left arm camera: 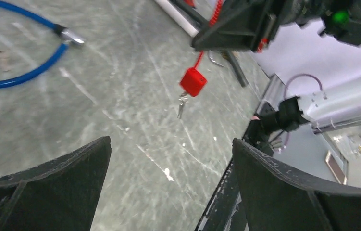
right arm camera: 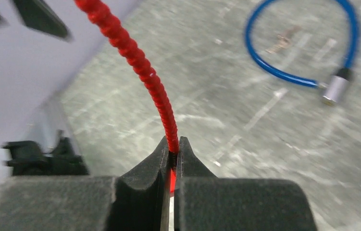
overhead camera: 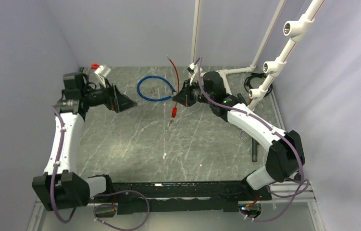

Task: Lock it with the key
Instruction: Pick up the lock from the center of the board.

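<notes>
My right gripper [overhead camera: 184,96] is shut on a red coiled cord [right arm camera: 140,62], pinched between its fingertips [right arm camera: 171,144]. A small red block [left arm camera: 192,82] hangs from the cord below the gripper, above the table. The tiny silver key [left arm camera: 181,107] dangles under the block and also shows in the top view [overhead camera: 170,121]. The blue cable loop [overhead camera: 155,89] lies on the table at the back, and its metal end plug [right arm camera: 334,89] points toward the right gripper. My left gripper [overhead camera: 125,102] is open and empty, left of the key, its fingers wide apart [left arm camera: 171,142]. No padlock is in view.
A white pipe frame [overhead camera: 274,62] stands at the back right. A black cylinder [overhead camera: 254,149] lies by the right arm. A white and red object [overhead camera: 100,70] is mounted on my left arm's wrist. Grey walls close in the left, back and right.
</notes>
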You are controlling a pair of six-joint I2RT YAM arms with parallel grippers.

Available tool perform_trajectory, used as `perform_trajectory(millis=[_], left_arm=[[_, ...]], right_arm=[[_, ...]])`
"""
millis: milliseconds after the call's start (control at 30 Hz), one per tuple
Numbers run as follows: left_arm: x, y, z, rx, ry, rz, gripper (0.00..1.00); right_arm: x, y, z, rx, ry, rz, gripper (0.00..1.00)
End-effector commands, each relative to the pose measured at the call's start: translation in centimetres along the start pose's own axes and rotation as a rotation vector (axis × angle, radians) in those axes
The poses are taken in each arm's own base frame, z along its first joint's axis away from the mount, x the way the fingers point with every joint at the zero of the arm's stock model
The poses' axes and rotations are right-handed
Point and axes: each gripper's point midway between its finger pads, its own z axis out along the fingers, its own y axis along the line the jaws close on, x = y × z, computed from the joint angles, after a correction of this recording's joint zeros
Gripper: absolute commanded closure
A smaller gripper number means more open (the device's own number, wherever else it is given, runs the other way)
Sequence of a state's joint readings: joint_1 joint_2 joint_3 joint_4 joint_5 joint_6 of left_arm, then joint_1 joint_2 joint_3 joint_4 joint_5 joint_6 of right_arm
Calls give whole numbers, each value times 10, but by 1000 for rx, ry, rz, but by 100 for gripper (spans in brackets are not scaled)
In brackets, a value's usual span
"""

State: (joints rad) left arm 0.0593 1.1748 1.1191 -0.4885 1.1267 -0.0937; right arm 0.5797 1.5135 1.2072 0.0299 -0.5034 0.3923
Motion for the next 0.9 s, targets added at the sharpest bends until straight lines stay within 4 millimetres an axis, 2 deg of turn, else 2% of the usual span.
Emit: perform_trajectory(millis=[0, 33, 67, 100, 200, 267, 333, 500, 600, 667, 800, 867], left_arm=[[-4, 21, -31, -114, 85, -7, 0], [-3, 29, -33, -136, 122, -52, 1], [-11, 39, -34, -161, 139, -38, 1], [-13, 41, -37, -165, 173, -64, 1], [-33, 36, -36, -97, 194, -35, 1], [-38, 31, -29, -57, 215, -100, 1], [-30, 19, -14, -2, 291, -139, 1], [0, -33, 26, 202, 390, -203, 1], [16, -44, 39, 219, 436, -129, 1], [23, -46, 45, 214, 453, -94, 9], [36, -55, 52, 261, 506, -75, 37], [43, -59, 54, 281, 543, -66, 45]], right_arm=[[10, -36, -27, 249, 83, -253, 100], [16, -38, -29, 264, 112, -303, 100], [24, -42, -32, 286, 149, -362, 100], [31, -45, -35, 301, 180, -411, 100], [47, -48, -42, 311, 250, -584, 100], [54, -49, -46, 317, 276, -663, 100], [57, -49, -48, 315, 289, -722, 100], [69, -44, -47, 300, 335, -846, 100], [76, -38, -45, 283, 355, -887, 100], [81, -35, -44, 268, 370, -905, 100], [88, -34, -43, 265, 394, -935, 100], [89, -33, -42, 263, 396, -944, 100]])
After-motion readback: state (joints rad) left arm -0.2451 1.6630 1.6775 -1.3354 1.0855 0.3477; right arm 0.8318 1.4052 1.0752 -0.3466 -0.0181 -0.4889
